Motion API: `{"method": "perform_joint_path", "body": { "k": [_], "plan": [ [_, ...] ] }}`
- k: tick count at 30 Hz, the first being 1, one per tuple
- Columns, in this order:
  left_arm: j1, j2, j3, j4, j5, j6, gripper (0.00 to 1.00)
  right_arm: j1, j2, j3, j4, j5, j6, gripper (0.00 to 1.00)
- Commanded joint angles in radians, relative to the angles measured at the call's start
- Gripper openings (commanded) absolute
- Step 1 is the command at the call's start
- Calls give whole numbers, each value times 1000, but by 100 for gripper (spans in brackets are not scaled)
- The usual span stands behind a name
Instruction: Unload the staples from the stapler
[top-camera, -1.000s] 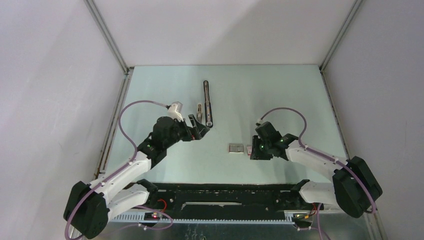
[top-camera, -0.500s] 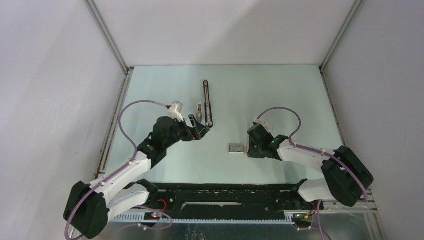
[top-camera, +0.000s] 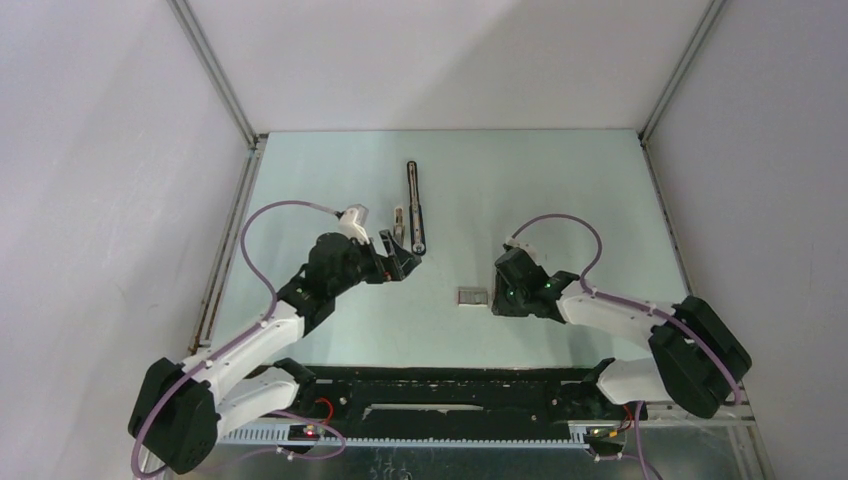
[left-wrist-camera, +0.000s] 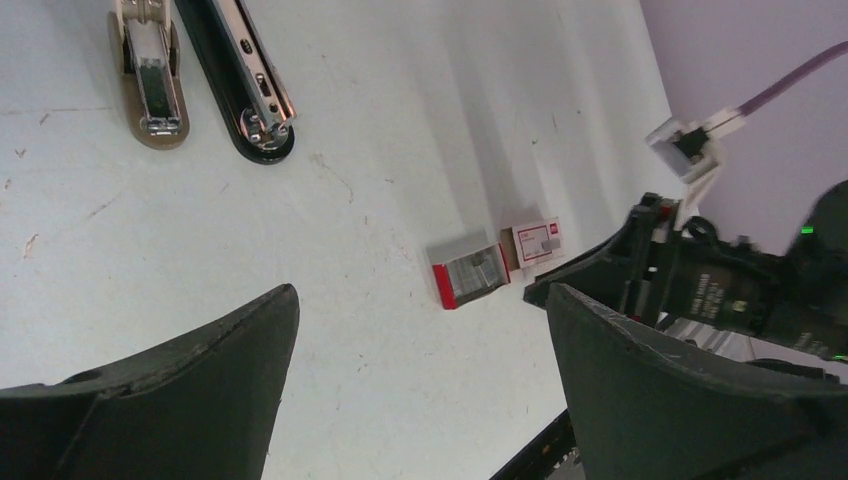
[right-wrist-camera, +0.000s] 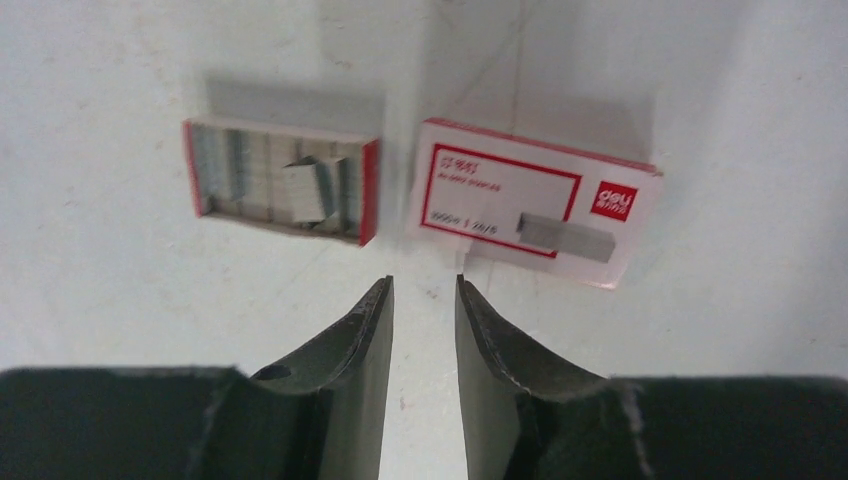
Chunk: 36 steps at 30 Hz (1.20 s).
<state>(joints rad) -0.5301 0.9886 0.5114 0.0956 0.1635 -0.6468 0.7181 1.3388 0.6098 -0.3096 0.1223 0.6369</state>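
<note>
Black and very thin, the stapler (top-camera: 415, 205) lies in the far middle of the pale green table (top-camera: 580, 200), with its rounded end toward the arms. Just beside it on the left lies a second, smaller stapler. From above this smaller one is only a small light mark. The left wrist camera shows it closer: silvery metal with a pale rim, parallel to the black stapler, but I cannot tell if the two touch.

The left gripper (left-wrist-camera: 420, 300) is spread wide and holds nothing. Its curved matte fingers hang above bare table, near the rounded end of the stapler.

The right wrist camera shows what is too small in the top view: a grey tray (right-wrist-camera: 280, 180) with red ends, filled with metal blocks. Just beside it lies a red-and-white sleeve (right-wrist-camera: 535, 200) with a printed label. The right gripper (right-wrist-camera: 424, 290) has only a narrow gap between its fingers, grips nothing, and points at the space between tray and sleeve.
</note>
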Motion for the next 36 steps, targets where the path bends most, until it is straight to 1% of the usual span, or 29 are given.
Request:
{"method": "perform_joint_path", "body": {
  "k": [1, 6, 8, 12, 15, 18, 20, 23, 27, 28, 32, 36],
  "plan": [
    [-23, 28, -13, 39, 21, 19, 99, 8, -136, 7, -10, -47, -53, 39],
    [-74, 71, -8, 73, 18, 17, 97, -76, -249, -3, -51, -47, -71, 42],
    [-98, 93, -8, 99, 24, 12, 95, -140, -275, -19, -65, -56, -75, 44],
    [-137, 140, -15, 148, 34, 5, 92, -267, -294, -54, -79, -126, -95, 47],
    [-157, 182, -24, 193, 43, -6, 91, -307, -294, -65, -91, -147, -90, 55],
    [-169, 221, -34, 239, 46, -39, 90, -326, -288, -75, -76, -163, -68, 69],
    [-178, 245, -38, 268, 51, -59, 88, -338, -277, -76, -54, -176, -55, 72],
    [-191, 275, -39, 294, 61, -74, 85, -348, -248, -73, -7, -173, -55, 72],
    [-205, 289, -42, 298, 51, -75, 84, -356, -186, -35, 20, -133, -95, 62],
    [-206, 288, -45, 298, 46, -74, 83, -356, -163, -17, 14, -125, -109, 61],
    [-207, 279, -59, 290, 24, -68, 84, -342, -78, 49, -12, -77, -148, 61],
    [-208, 282, -62, 286, 19, -69, 84, -318, -10, 99, -23, -30, -160, 64]
  ]
}}
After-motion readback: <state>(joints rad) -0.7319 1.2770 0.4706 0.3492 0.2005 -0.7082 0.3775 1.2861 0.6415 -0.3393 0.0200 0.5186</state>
